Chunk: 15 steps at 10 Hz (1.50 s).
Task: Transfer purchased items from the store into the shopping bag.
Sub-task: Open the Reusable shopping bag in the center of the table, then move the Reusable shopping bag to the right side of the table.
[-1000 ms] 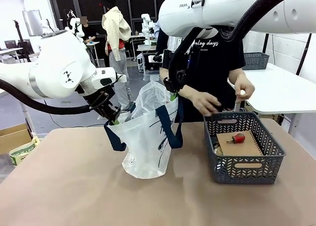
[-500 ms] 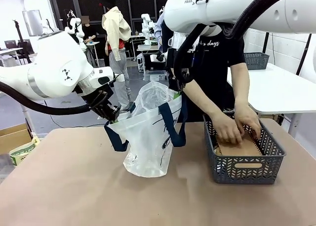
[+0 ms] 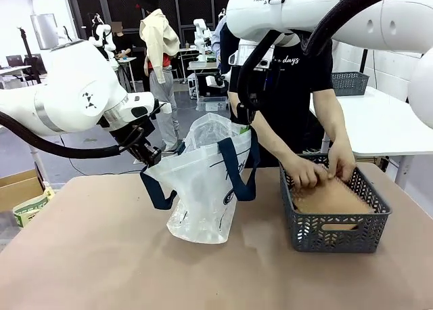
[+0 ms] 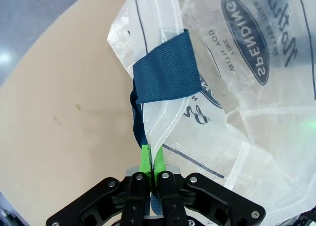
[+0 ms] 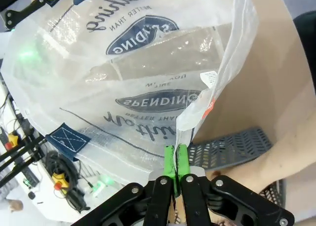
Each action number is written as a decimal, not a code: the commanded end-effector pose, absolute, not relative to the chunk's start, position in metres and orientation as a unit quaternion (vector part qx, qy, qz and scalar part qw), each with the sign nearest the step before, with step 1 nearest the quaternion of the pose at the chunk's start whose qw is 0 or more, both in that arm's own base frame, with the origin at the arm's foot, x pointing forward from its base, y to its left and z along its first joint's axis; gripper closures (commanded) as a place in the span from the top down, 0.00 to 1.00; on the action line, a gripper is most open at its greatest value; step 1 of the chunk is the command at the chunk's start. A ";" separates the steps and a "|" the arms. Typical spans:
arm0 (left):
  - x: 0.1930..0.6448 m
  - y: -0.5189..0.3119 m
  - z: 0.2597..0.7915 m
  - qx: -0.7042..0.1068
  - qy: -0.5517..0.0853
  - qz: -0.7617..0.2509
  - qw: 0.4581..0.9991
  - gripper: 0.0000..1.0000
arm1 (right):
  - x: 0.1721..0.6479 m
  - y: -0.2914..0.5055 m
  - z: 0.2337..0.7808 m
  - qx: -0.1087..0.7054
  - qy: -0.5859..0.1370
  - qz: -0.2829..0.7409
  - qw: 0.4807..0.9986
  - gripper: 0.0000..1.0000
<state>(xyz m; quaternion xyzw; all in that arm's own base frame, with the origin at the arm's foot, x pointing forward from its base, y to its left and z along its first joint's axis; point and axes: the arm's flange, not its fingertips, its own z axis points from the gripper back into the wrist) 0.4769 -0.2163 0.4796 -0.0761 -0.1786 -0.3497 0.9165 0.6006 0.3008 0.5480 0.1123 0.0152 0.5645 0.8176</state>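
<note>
The shopping bag stands on the table left of centre, translucent white with navy straps, its mouth held apart by both arms. My left gripper is shut on the bag's left rim; in the left wrist view its fingertips pinch the plastic edge just below a navy strap. My right gripper is shut on the right rim, pads pressed together on the thin edge of the bag. The store, a dark grey basket, sits to the right. A person's two hands rest inside it on a flat tan item.
The person stands at the far side behind the basket, forearms reaching down into it. A second grey basket sits on a white table at the back right. A cardboard box lies off the table's left edge.
The person's hands dropped from above the basket into it and now press on the tan item; the red-topped thing on it is covered. My right gripper shifted slightly right, widening the bag's mouth.
</note>
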 end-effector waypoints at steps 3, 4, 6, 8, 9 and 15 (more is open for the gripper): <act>0.476 -0.215 0.481 -0.074 -0.181 -0.361 0.912 0.00 | 0.602 0.301 0.548 0.113 0.015 0.567 0.816 0.00; 0.476 -0.215 0.481 -0.074 -0.181 -0.361 0.912 0.00 | 0.602 0.301 0.548 0.113 0.015 0.567 0.816 0.00; 0.476 -0.215 0.481 -0.074 -0.181 -0.361 0.912 0.00 | 0.602 0.301 0.548 0.113 0.015 0.567 0.816 0.00; 0.476 -0.215 0.481 -0.074 -0.181 -0.361 0.912 0.00 | 0.602 0.301 0.548 0.113 0.015 0.567 0.816 0.00; 0.476 -0.215 0.481 -0.074 -0.181 -0.361 0.912 0.00 | 0.602 0.301 0.548 0.113 0.015 0.567 0.816 0.00; 0.476 -0.215 0.481 -0.074 -0.181 -0.361 0.912 0.00 | 0.602 0.301 0.548 0.113 0.015 0.567 0.816 0.00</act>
